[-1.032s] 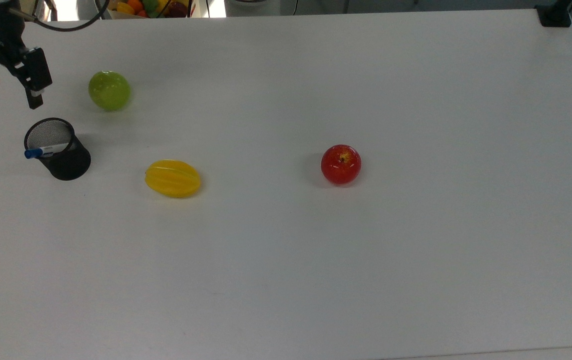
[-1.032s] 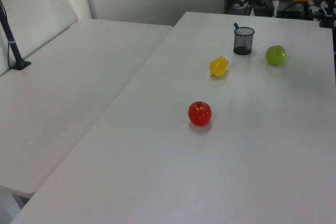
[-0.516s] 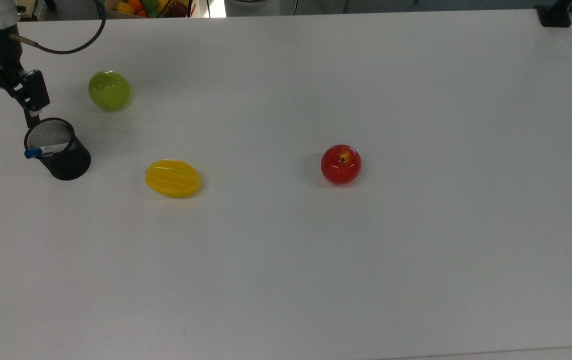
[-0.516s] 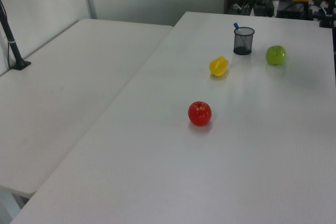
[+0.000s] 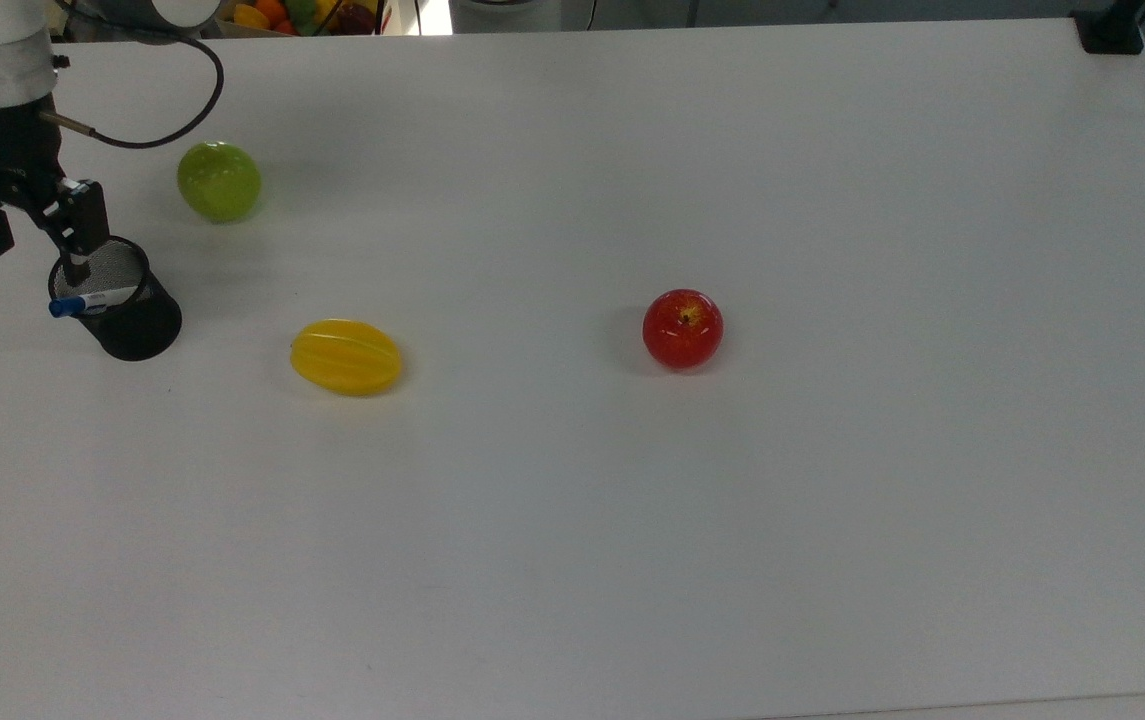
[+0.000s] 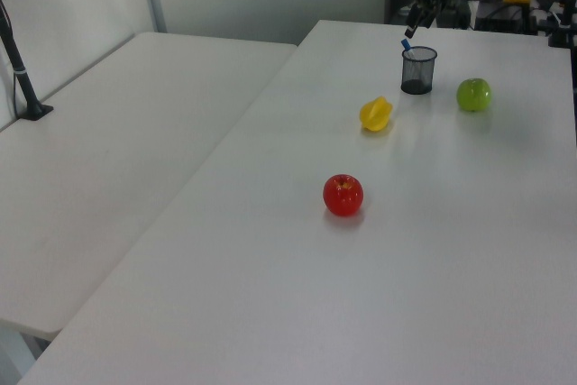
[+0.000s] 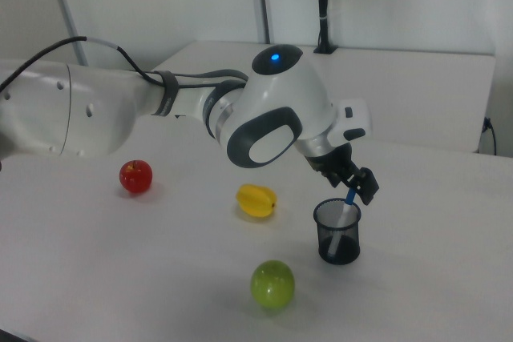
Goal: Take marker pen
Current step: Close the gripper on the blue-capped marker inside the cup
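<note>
Top view shows my tool (image 5: pixel 37 250) spread wide just above the mesh cup (image 5: pixel 122 310), where the marker pen (image 5: pixel 90 299) leans blue cap up, with the green apple (image 5: pixel 219 181) near that cup.

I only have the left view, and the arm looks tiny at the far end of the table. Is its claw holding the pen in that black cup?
Observer: No. In the top view the gripper is open and holds nothing.
Operator: So where is the pen?
Observer: The marker pen leans inside the mesh cup, with its blue cap poking over the rim on the top view's left.
Operator: Is the claw close to it?
Observer: In the right view one finger hangs right by the blue cap. I cannot tell whether they touch.
</note>
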Robot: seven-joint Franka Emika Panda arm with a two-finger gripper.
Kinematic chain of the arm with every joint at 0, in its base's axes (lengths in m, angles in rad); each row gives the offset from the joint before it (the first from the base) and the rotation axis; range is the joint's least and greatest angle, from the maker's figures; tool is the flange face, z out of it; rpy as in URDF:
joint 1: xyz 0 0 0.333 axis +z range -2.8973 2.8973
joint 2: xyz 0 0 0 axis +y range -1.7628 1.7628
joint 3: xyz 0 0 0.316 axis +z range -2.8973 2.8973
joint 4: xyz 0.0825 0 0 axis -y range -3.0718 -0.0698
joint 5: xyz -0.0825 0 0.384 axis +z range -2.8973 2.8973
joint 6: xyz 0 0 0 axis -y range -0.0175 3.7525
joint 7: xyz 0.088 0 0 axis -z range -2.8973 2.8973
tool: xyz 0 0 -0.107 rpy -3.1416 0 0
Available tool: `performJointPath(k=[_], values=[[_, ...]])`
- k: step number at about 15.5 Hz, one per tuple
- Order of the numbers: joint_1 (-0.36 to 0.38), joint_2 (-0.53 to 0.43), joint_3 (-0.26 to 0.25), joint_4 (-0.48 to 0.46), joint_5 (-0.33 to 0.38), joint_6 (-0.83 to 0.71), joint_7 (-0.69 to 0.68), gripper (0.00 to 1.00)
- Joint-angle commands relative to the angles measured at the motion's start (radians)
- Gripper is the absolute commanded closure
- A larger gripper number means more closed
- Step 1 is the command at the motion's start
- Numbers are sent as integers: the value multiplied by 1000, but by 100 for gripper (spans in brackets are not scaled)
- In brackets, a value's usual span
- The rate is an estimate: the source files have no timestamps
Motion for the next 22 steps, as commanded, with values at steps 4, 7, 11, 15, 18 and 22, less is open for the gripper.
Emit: performJointPath(k=[4,7,11,15,18,22], values=[[-5,40,-4,-11,94,59,-73,31],[-7,42,-4,-9,103,59,-76,49],[-7,40,-4,-8,103,59,-76,68],[-7,40,-4,-6,103,57,-76,84],[-7,39,-4,-3,105,59,-74,95],[-7,22,-6,0,145,59,-76,96]])
